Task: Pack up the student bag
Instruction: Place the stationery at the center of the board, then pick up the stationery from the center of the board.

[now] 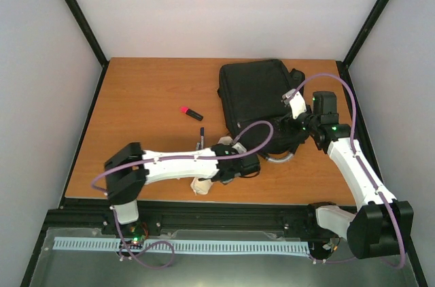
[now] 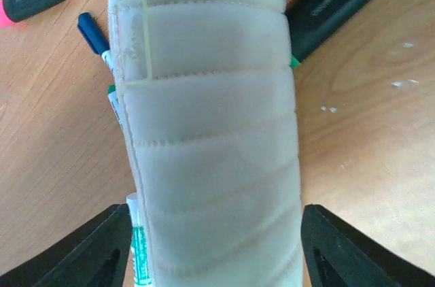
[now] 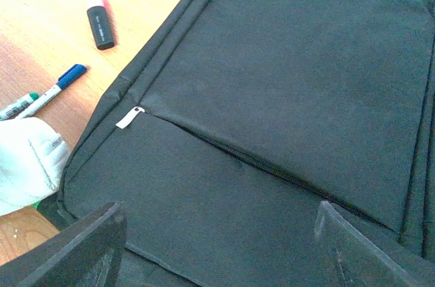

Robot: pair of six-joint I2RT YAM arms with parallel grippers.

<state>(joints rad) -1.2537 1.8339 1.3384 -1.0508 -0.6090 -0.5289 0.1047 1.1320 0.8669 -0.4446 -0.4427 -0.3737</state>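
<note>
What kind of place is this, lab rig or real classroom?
Probably a lab test cell: plain white walls on black frame posts enclose a brown wooden tabletop, with a black fabric backpack staged on it.

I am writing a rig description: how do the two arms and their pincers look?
Both the left arm and right arm have white shells and black joints, with a purple cable looping along each. Small green lights glow near the right wrist. The left pincer and right pincer have black, wedge-shaped fingers.

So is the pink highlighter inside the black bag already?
No, the pink highlighter lies out on the wooden table, to the left of the student bag.
</note>
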